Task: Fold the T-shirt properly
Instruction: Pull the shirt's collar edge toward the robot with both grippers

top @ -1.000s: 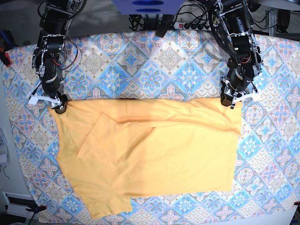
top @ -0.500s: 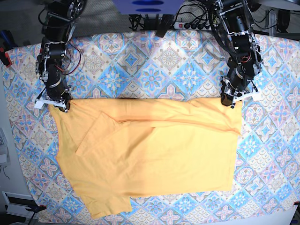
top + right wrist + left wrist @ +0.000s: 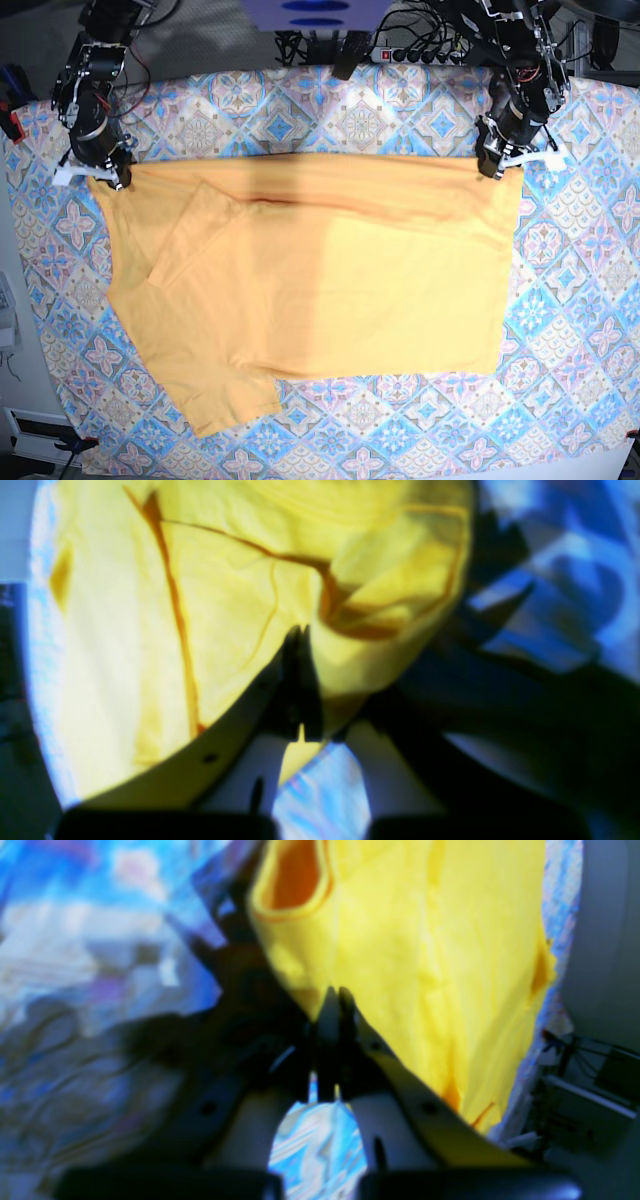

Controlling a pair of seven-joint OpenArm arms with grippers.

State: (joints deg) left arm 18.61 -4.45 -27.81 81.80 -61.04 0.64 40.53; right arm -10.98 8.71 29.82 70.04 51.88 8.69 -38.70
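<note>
Both pairs of jaws are pressed together on cloth. The right gripper (image 3: 299,635), at the far left of the scene in the base view (image 3: 100,175), is clamped on a far corner of the T-shirt (image 3: 310,290); its wrist view shows the dark fingertips meeting with yellow fabric bunched around them. The left gripper (image 3: 334,996), at the far right of the scene (image 3: 495,165), is clamped on the other far corner, its tips closed where the yellow edge meets them.

Between the two grips the far edge of the T-shirt runs as a nearly straight, taut line. The rest of the garment spreads toward the near side over the blue-pink patterned tablecloth (image 3: 590,300) covering the surface. A sleeve lies folded across the body on the left, and the near-left part juts out past the near edge.

Judging from this, the step in hand is a two-handed hold on the far edge, either to stretch the cloth flat or to begin a fold. The next move likely calls for both arms to travel together at matched height, keeping the edge taut so the cloth neither sags nor skews.
</note>
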